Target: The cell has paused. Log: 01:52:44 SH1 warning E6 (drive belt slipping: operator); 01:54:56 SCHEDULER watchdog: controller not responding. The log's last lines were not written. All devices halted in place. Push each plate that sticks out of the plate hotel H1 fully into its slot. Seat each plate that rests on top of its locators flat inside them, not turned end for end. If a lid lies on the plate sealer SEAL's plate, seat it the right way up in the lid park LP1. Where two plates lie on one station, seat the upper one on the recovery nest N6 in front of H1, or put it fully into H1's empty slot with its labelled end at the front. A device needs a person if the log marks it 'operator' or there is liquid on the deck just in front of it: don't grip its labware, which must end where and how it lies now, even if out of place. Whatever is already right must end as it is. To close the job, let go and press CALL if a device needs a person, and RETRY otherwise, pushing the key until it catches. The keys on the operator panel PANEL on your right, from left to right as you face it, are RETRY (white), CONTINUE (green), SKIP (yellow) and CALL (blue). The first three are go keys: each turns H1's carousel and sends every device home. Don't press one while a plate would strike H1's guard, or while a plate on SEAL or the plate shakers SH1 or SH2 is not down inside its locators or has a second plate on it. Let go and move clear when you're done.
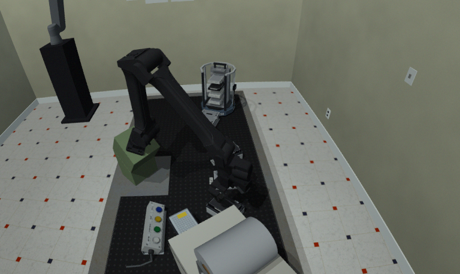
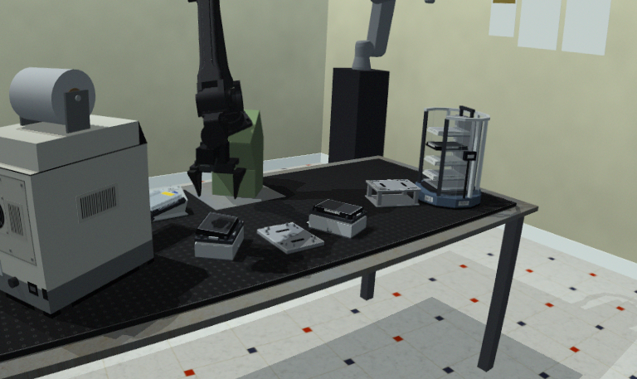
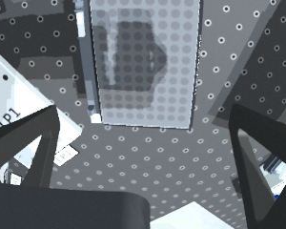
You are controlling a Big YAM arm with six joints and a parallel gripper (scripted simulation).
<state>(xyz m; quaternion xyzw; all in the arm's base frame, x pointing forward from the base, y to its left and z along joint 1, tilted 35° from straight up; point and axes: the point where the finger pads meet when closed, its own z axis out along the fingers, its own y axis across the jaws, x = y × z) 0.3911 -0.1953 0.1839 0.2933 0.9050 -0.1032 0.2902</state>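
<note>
My gripper [image 2: 218, 180] is open and empty. It hangs above a dark plate [image 2: 218, 225] that lies on a grey shaker block next to the sealer. In the wrist view this plate [image 3: 143, 53] lies straight ahead beyond my fingers, and its top looks grey and translucent. The lid park LP1 [image 2: 289, 240] lies flat and bare to the plate's right; its corner shows in the wrist view [image 3: 10, 114]. A second shaker [image 2: 337, 216] carries a dark plate. The recovery nest N6 [image 2: 391, 191] is bare in front of the plate hotel H1 [image 2: 450, 157], which holds several plates.
The sealer SEAL [image 2: 70, 191] with its roll stands at the table's near end, and a white plate with a yellow label [image 1: 182, 220] lies on its stage. The operator panel PANEL [image 1: 154, 226] lies beside it. The arm's green base [image 1: 135, 156] stands at the table's left side.
</note>
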